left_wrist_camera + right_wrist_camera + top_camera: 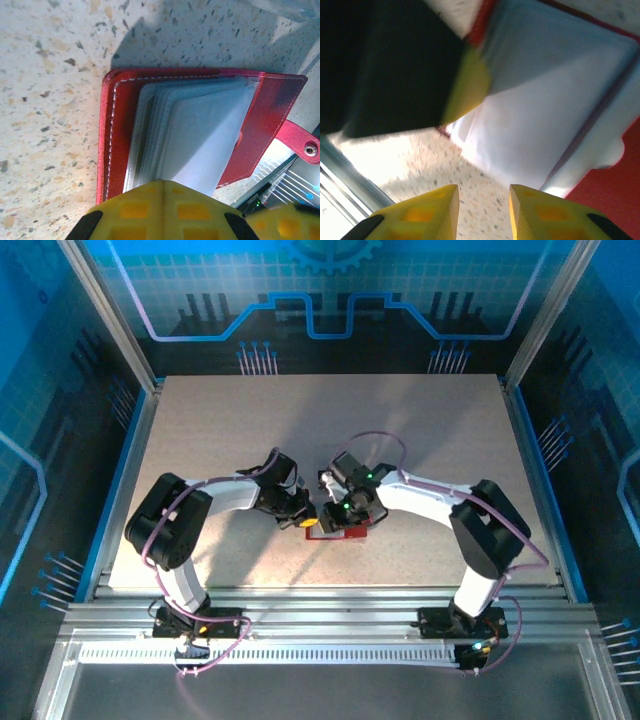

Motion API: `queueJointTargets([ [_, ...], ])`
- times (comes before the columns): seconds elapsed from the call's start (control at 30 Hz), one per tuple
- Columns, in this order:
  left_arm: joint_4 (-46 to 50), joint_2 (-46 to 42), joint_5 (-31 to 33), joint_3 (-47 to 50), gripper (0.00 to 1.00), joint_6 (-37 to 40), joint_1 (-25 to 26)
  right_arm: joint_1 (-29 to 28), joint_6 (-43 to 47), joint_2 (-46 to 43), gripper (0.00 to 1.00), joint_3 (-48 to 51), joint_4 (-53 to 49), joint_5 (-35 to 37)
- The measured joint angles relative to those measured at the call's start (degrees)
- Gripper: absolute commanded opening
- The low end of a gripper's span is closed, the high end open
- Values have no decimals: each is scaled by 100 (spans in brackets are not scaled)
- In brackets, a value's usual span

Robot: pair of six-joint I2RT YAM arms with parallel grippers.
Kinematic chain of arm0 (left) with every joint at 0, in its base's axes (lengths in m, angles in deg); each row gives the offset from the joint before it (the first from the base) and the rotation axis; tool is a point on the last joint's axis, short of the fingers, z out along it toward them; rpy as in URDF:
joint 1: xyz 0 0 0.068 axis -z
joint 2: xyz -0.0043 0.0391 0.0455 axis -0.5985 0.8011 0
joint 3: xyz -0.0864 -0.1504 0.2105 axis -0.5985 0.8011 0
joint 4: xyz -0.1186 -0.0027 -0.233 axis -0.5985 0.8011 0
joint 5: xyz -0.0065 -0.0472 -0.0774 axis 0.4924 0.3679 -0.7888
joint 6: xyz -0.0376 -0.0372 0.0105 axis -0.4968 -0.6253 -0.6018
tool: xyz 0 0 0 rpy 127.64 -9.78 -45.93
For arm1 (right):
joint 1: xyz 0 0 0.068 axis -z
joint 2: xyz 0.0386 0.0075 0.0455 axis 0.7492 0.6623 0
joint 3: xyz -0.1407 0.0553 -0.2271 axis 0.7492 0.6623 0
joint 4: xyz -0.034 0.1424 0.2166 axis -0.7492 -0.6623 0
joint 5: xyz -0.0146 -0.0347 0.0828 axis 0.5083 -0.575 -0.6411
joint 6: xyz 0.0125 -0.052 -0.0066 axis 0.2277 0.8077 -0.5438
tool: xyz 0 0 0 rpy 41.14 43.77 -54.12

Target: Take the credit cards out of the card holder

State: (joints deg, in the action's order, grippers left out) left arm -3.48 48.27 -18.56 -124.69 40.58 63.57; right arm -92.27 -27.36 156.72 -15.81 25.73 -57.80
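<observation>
Left gripper is closed against the card holder's slick, floppy sleeves, judged best pinched edgewise; right gripper is parted.

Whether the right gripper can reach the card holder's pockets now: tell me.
Probably yes: the right gripper, jaws parted, hovers beside the pale pockets, nothing between; the left gripper sits aside.

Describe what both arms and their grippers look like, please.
Both match: the left arm and right arm have white links, bulky black joints and looping purple cables. Green lights glow near the right wrist. The left gripper and right gripper have yellow, waffle-patterned fingers.
</observation>
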Motion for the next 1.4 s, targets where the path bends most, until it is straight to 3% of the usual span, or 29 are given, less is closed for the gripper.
queueJointTargets([
  [0.3,-15,4,-7,-4,0,13,0,-282,3510,-1661,34,1147,315,667],
  [0.6,-131,81,-153,-4,0,-4,0,-1344,5711,-1545,30,2236,1331,2004],
  [0.9,-146,90,-170,-4,0,-4,0,-1626,6784,-946,29,2463,2977,2927],
  [1.4,-151,90,-170,-4,0,-4,0,-1624,7254,-671,30,2437,3436,3141],
])
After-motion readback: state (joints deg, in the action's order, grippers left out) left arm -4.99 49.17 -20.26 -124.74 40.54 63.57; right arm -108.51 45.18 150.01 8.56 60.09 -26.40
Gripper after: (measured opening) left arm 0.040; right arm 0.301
